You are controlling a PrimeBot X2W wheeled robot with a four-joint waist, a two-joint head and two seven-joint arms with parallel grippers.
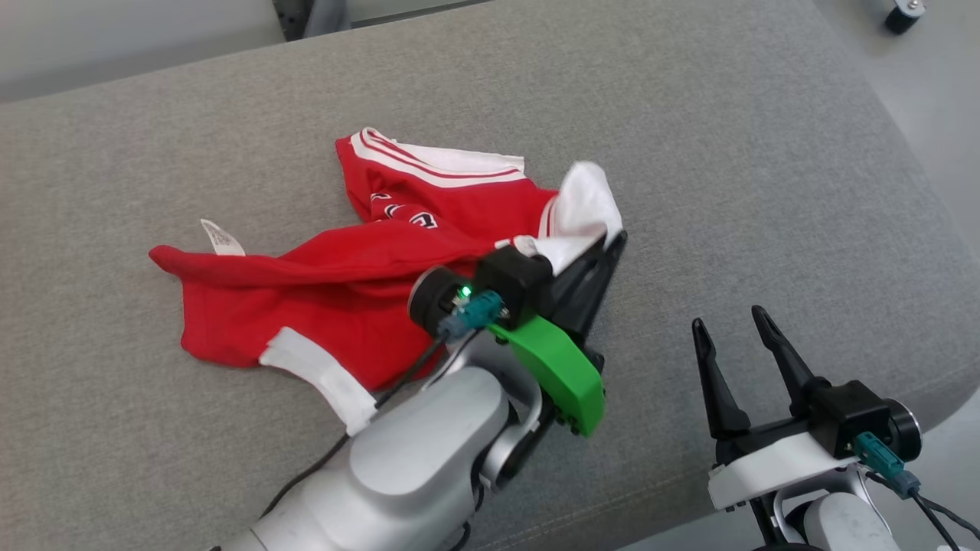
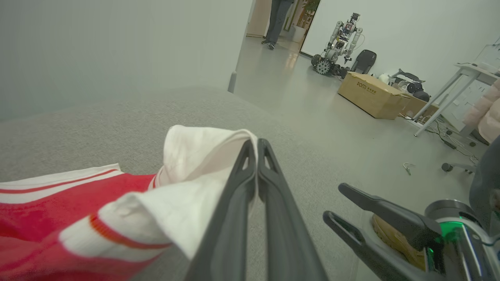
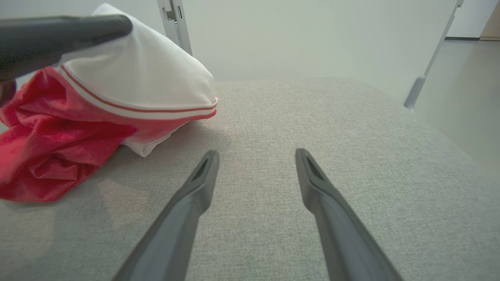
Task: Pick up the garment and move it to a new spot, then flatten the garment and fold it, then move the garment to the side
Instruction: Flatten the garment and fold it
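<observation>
A crumpled red garment (image 1: pixel 344 298) with white striped trim lies on the grey cushioned surface (image 1: pixel 766 153). My left gripper (image 1: pixel 616 239) is shut on a raised white edge at the garment's right end. In the left wrist view the gripper (image 2: pixel 256 145) has its fingers pressed together, with the white cloth (image 2: pixel 203 156) bunched against their left side. My right gripper (image 1: pixel 727 317) stands open over bare cushion, to the right of the garment and apart from it. In the right wrist view the open gripper (image 3: pixel 256 154) holds nothing, and the garment (image 3: pixel 58 144) lies at the left.
The cushion's right edge drops to the floor beside my right arm. Beyond it, the left wrist view shows a cardboard box (image 2: pixel 371 95), another wheeled robot (image 2: pixel 340 43), table legs (image 2: pixel 441 101), a person's legs (image 2: pixel 277 19) in a doorway and a pink sleeve (image 2: pixel 488 113).
</observation>
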